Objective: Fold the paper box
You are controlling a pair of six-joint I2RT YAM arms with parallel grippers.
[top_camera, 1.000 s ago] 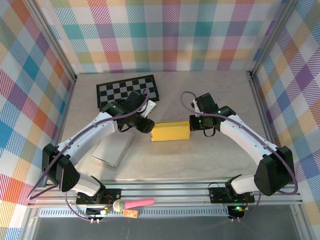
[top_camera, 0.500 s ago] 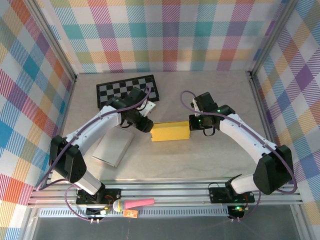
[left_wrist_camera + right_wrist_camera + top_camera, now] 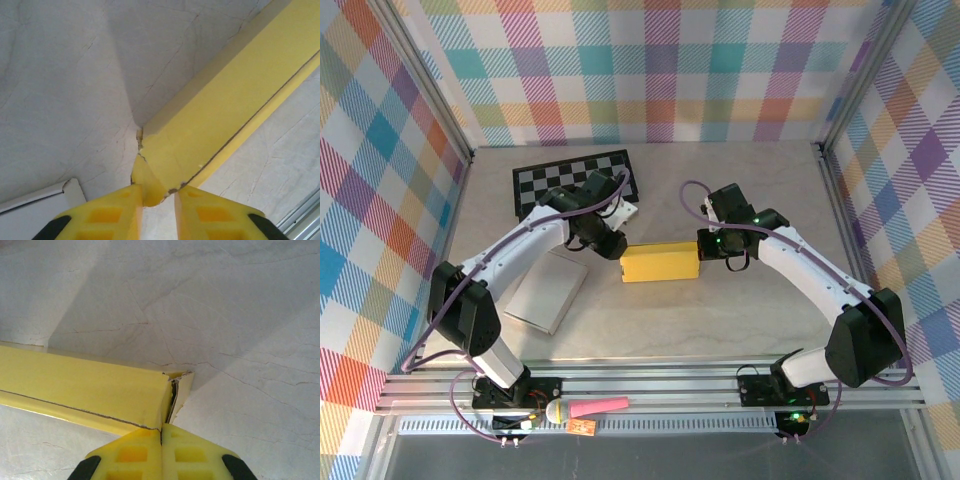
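Note:
The yellow paper box (image 3: 660, 263) lies flat mid-table, long side running left to right. My left gripper (image 3: 613, 247) is at its left end. In the left wrist view the box (image 3: 225, 105) runs up to the right, and its pointed end flap (image 3: 150, 187) sits between the jaws of my left gripper (image 3: 158, 192), which have narrowed onto it. My right gripper (image 3: 705, 250) is at the box's right end. In the right wrist view that gripper (image 3: 161, 429) is shut, its tips against the end of the box (image 3: 85, 385), where a side flap (image 3: 181, 387) stands slightly ajar.
A black-and-white checkered board (image 3: 575, 178) lies at the back left. A flat white panel (image 3: 548, 290) lies left of the box, its corner (image 3: 35, 215) near my left fingers. A pink object (image 3: 595, 407) rests on the front rail. Plaid walls enclose the table.
My left gripper has shifted a little toward the back at the box's left end, and its jaws have closed in on the end flap. The right arm and the box have stayed put.

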